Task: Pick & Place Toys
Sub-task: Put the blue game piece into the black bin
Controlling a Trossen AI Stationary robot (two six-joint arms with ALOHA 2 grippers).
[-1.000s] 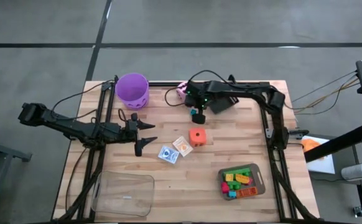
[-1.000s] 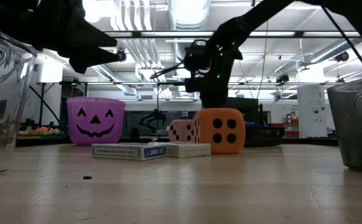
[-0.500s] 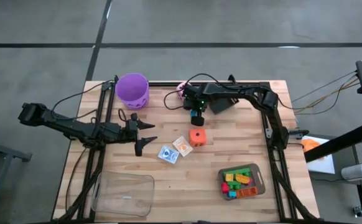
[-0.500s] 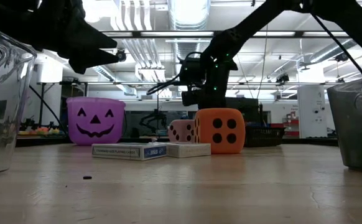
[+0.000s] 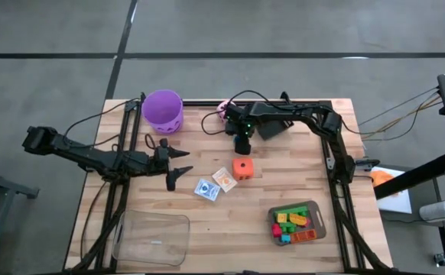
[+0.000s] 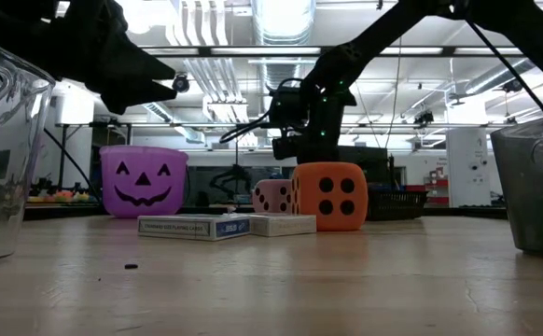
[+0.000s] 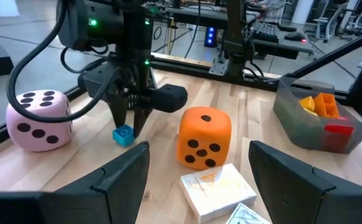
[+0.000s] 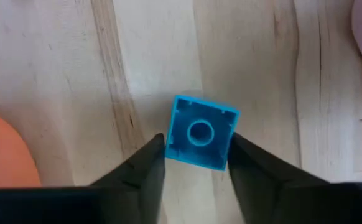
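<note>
Blue plastic brick [image 8: 199,133] is the item in play. Left to right: left jaws [image 5: 178,164] hang spread and empty over the worktop [image 5: 284,176], card packs [image 5: 214,183] just beyond their tips, nothing between them. Right jaws [image 7: 128,121] point straight down over the brick, which sits on the worktop between the two fingers [image 8: 145,163]; each finger is at or just off a side face, partly closed. Can't tell whether contact is made, and the brick isn't lifted. Pink die [image 7: 38,119] is to one side of these jaws, orange die [image 7: 204,137] to the other, both clear of them.

Handling, my read: brick is light, rigid, smooth-walled, so it could skate or twist out if pinched off-centre. Take it across two opposite flat walls, low and square, hollow side up.
</note>
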